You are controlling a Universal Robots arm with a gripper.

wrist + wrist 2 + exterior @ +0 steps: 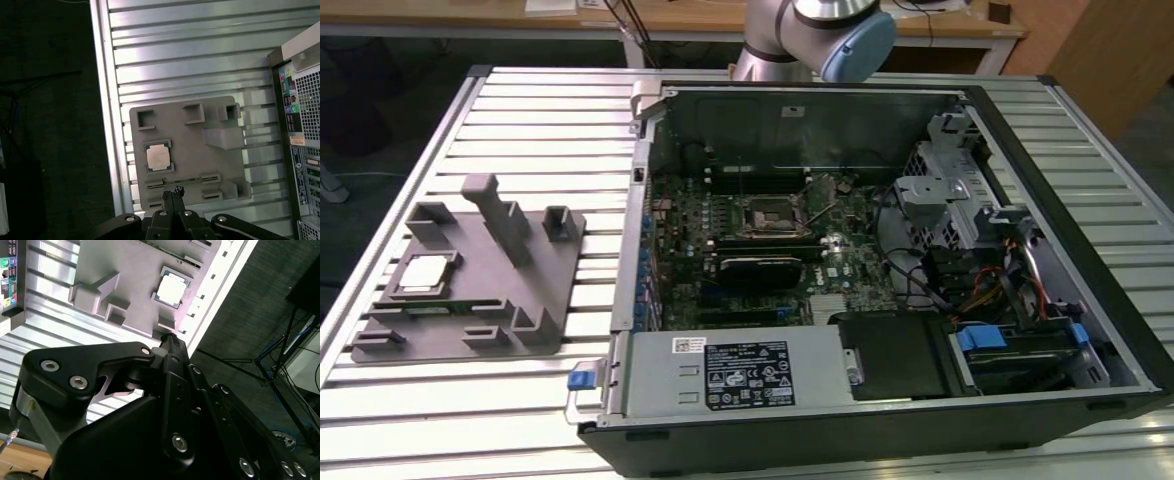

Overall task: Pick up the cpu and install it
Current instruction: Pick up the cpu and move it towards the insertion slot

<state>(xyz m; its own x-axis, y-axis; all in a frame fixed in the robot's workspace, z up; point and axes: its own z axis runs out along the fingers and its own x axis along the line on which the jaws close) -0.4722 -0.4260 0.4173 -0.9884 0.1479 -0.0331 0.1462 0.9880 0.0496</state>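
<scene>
The cpu (424, 273) is a small square chip with a silver top. It lies flat in a recess of the grey tray (534, 300) at the exterior view's left. Both wrist views look down on it from well above, the cpu (171, 290) (159, 157) resting in the tray (190, 165). My gripper (173, 192) hangs high over the tray's edge, apart from the chip, its black fingers closed together with nothing between them. The fingertips (169, 338) show against the tray edge in the second wrist view. On the motherboard in the open computer case, the square socket (774, 213) stands bare.
The open computer case (881, 290) takes up the middle and right of the ribbed metal table (520, 110). The tray carries upright grey blocks (500, 215). The arm's base (814, 35) stands behind the case. Beyond the table's edge near the tray is dark floor (50, 125).
</scene>
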